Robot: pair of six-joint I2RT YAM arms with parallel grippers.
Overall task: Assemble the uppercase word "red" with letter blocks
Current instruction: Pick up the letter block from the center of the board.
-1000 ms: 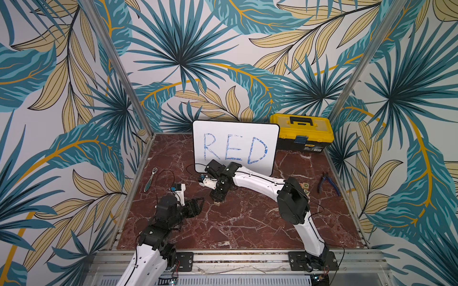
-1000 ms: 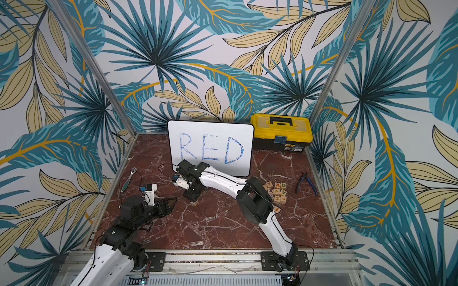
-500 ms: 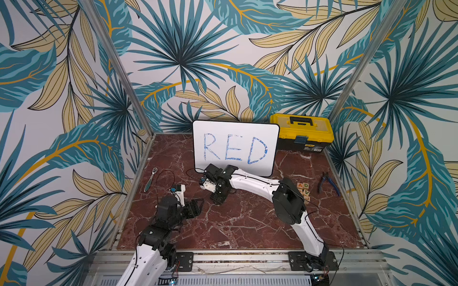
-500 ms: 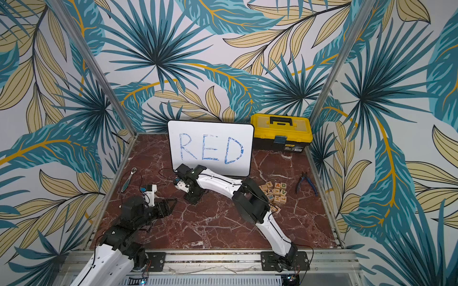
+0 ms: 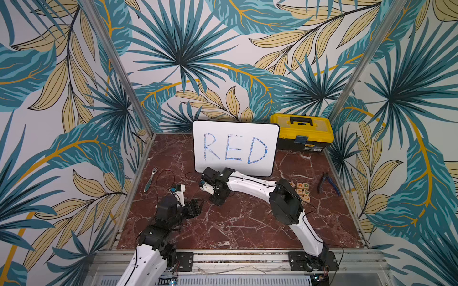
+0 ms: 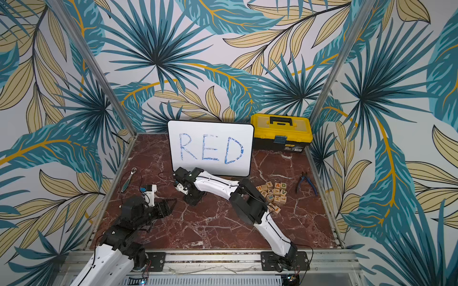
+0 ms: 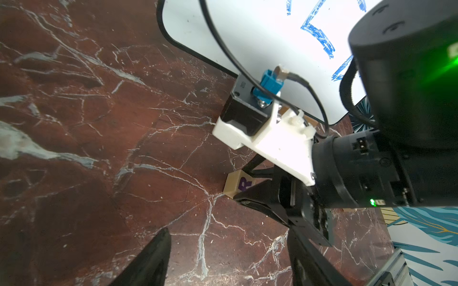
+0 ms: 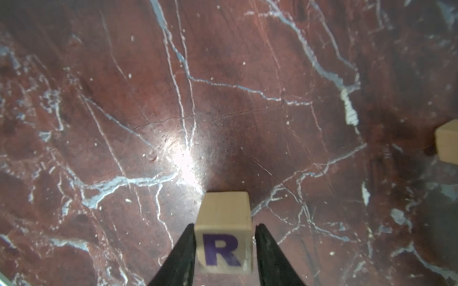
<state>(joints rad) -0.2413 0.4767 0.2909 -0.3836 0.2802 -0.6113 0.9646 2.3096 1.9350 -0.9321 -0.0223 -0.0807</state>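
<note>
The R block [image 8: 224, 237] sits on the marble just in front of the whiteboard [image 5: 235, 148], below its handwritten R. My right gripper [image 8: 225, 226] has its two black fingers [image 8: 181, 255] pressed to either side of it. Only the purple R and one plain face show. In both top views that gripper [image 5: 217, 198] covers the block completely.

Another pale cube [image 8: 447, 142] is cut off at the frame edge, so I can't read its letter. The left gripper [image 7: 228, 230] hangs close by, fingers spread wide with nothing between them.

The loose letter blocks [image 6: 273, 194] lie beside the pliers [image 5: 327, 183]. I count about twelve, but the arm's elbow hides part of the pile.

There is one whiteboard, one yellow toolbox [image 5: 301, 132], one ratchet [image 5: 150, 179] and one pair of pliers. The tabletop [image 5: 223, 230] is red-brown veined marble, and the walls [image 5: 74, 74] are leaf-print.
</note>
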